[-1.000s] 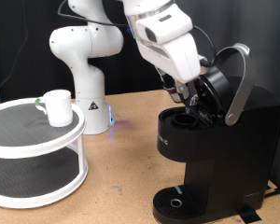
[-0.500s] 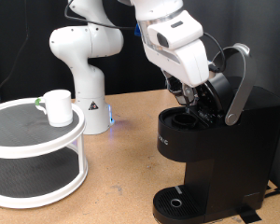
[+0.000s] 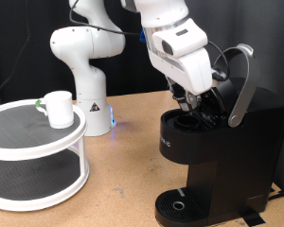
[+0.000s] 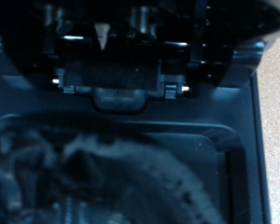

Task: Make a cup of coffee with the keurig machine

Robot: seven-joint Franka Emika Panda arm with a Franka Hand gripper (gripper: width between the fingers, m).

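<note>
hand (image 3: 191,102) of the white arm hung at the open mouth of the keurig machine (image 3: 218,151), having sunk a little closer to the pod chamber within the last second, lid (image 3: 239,80) raised behind it; whether its fingers were spread could not be told. the cup (image 3: 58,108) sat well apart on the round shelf (image 3: 38,142) at the exterior view's left, not yet under the spout.

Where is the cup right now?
In the exterior view the cup stands at the left, on the top tier of the round white rack, apart from the keurig machine at right.
</note>
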